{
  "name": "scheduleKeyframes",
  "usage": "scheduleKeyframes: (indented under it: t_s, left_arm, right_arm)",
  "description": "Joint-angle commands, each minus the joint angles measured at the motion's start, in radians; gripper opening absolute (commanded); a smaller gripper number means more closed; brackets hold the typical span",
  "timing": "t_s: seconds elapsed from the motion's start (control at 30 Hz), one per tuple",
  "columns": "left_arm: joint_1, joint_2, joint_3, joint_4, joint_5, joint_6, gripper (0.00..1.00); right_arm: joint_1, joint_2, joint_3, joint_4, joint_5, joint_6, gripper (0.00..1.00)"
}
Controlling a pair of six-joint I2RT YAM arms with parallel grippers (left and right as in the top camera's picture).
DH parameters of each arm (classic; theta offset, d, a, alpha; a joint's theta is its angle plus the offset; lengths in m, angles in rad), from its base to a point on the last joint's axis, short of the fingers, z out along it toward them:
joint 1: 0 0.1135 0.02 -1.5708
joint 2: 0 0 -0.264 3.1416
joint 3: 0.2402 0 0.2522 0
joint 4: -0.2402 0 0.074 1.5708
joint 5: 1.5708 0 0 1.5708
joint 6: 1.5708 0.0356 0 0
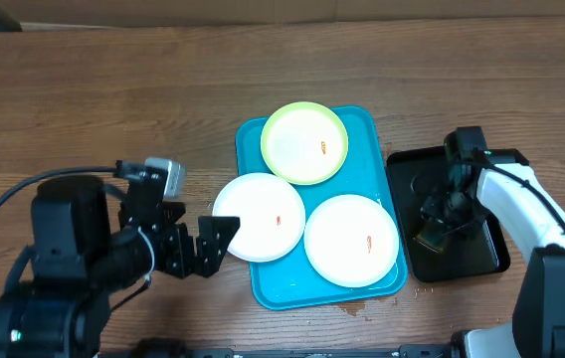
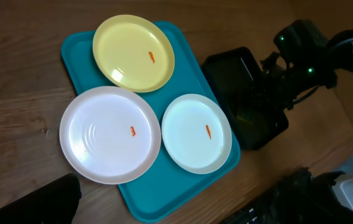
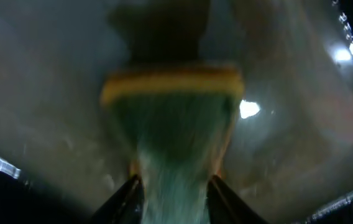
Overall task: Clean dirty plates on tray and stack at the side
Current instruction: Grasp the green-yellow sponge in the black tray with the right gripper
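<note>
The turquoise tray (image 1: 278,283) (image 2: 164,196) lies mid-table and carries three plates, each with a small orange speck. A pale yellow-green plate (image 1: 304,142) (image 2: 133,53) sits at the far end. One white plate (image 1: 259,217) (image 2: 110,134) overhangs the tray's left rim, and the other white plate (image 1: 352,239) (image 2: 196,132) is front right. My left gripper (image 1: 208,247) (image 2: 176,211) stands open just left of the overhanging plate, holding nothing. My right gripper (image 1: 432,231) (image 3: 175,186) is down in the black tray, its fingers (image 3: 127,193) pinching a green-and-yellow sponge (image 3: 170,124).
A glossy black tray (image 1: 481,254) (image 2: 238,81) sits right beside the turquoise tray's right rim. Bare wooden table (image 1: 113,89) stretches to the left and behind. A small wet mark (image 1: 357,309) shows at the turquoise tray's front edge.
</note>
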Motion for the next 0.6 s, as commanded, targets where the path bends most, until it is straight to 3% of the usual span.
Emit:
scheduleKeyframes:
  t_s: [0.0, 0.17, 0.27, 0.43, 0.5, 0.57]
  left_arm:
    - [-0.004, 0.004, 0.016, -0.017, -0.011, 0.01, 1.0]
    - [-0.004, 0.004, 0.016, -0.016, 0.095, 0.017, 1.0]
    - [-0.004, 0.004, 0.016, -0.016, 0.128, 0.053, 0.98]
    - [-0.004, 0.004, 0.016, -0.018, 0.127, 0.056, 0.98]
    - [-0.004, 0.004, 0.016, -0.016, 0.127, 0.056, 0.98]
    - [-0.004, 0.004, 0.016, -0.016, 0.126, 0.056, 0.98]
  right_arm:
    - [-0.031, 0.003, -0.031, 0.051, 0.03, 0.029, 0.21]
    - [-0.034, 0.003, -0.108, 0.167, 0.031, 0.039, 0.15]
    - [-0.036, 0.003, -0.134, 0.196, 0.015, 0.032, 0.04]
    - [-0.038, -0.025, -0.043, 0.108, -0.055, -0.128, 0.04]
    - [-0.038, -0.049, 0.02, 0.044, -0.056, -0.13, 0.08]
    - [-0.038, -0.074, 0.082, -0.014, -0.056, -0.13, 0.24]
